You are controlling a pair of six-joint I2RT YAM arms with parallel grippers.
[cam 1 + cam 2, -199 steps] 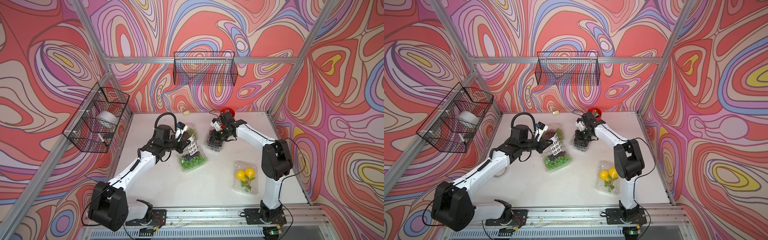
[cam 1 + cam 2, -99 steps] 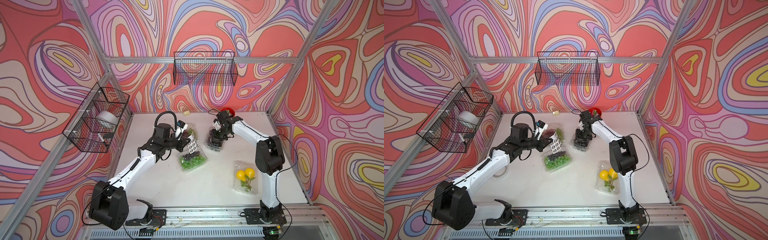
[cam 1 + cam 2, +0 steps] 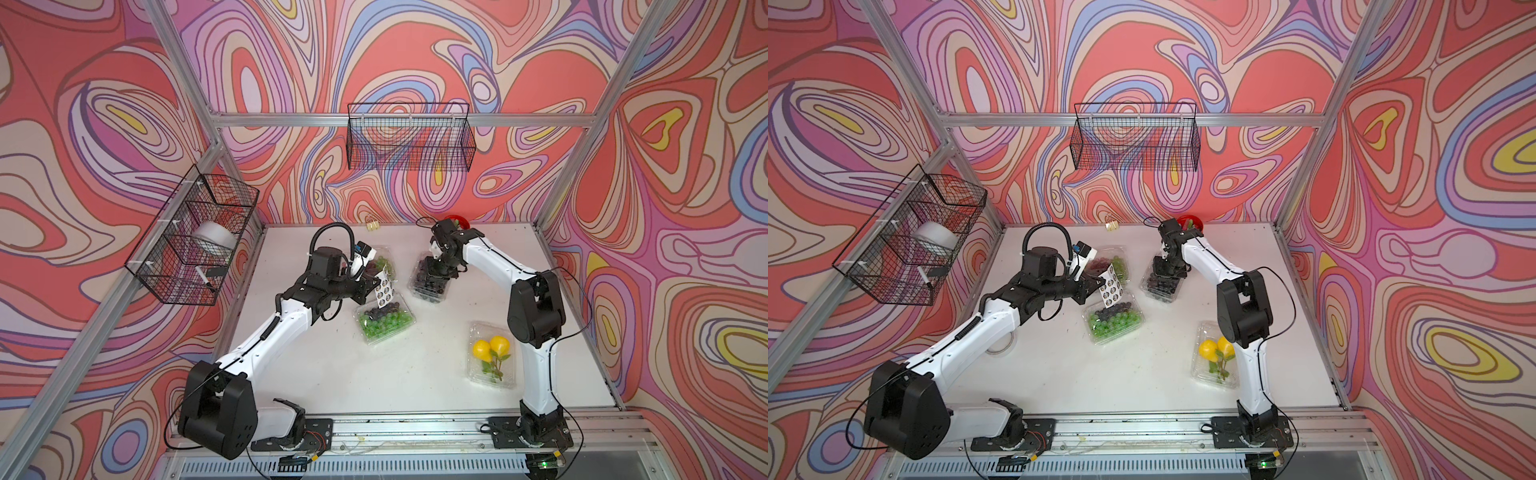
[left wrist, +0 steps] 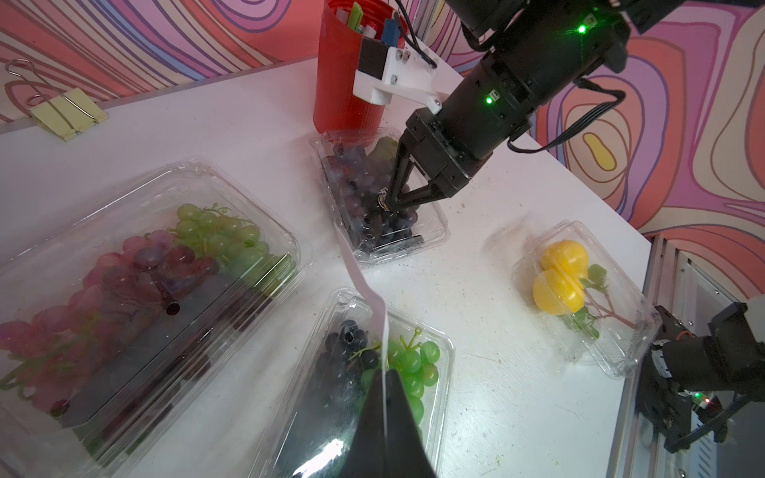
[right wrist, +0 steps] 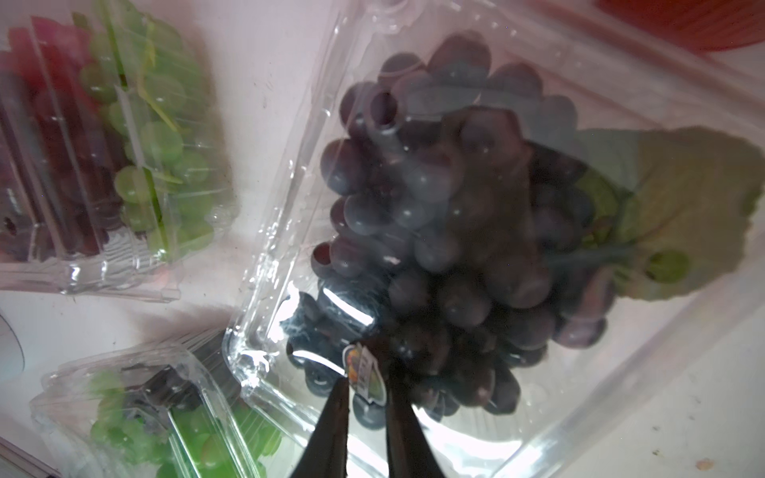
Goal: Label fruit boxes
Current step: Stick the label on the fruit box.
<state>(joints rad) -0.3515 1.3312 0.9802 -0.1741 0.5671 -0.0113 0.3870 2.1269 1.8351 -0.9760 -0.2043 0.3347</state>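
Right gripper (image 4: 388, 202) is down on the lid of the purple-grape box (image 3: 430, 282), toward the back of the table (image 3: 332, 374) and just in front of the red pen cup (image 4: 343, 82); its jaws stand only narrowly parted, with a small sticker (image 5: 364, 372) right at the tips against the clear lid; stuck down or clinging to a finger, I cannot tell. Left gripper (image 4: 386, 378) is clamped on one edge of the sticker sheet (image 3: 383, 287), holding it clear of the table near the green-grape box (image 3: 384, 320); the red-and-green grape box (image 4: 145, 269) lies just behind that one; the yellow-fruit box (image 3: 492, 357) sits well apart, toward the right arm's base.

These clamshells look light, thin and springy; a lid will probably dimple under a press, and a box may skate on the smooth white top; so press gently, straight down, on the flat middle of the lid; to shift a box, the stiffer rim flange looks the better hold, not the slick lid.

Room is generous at the front; a binder clip (image 4: 66, 111) lies by the back wall; two wire baskets (image 3: 409, 137) hang on the patterned walls, well above the work.
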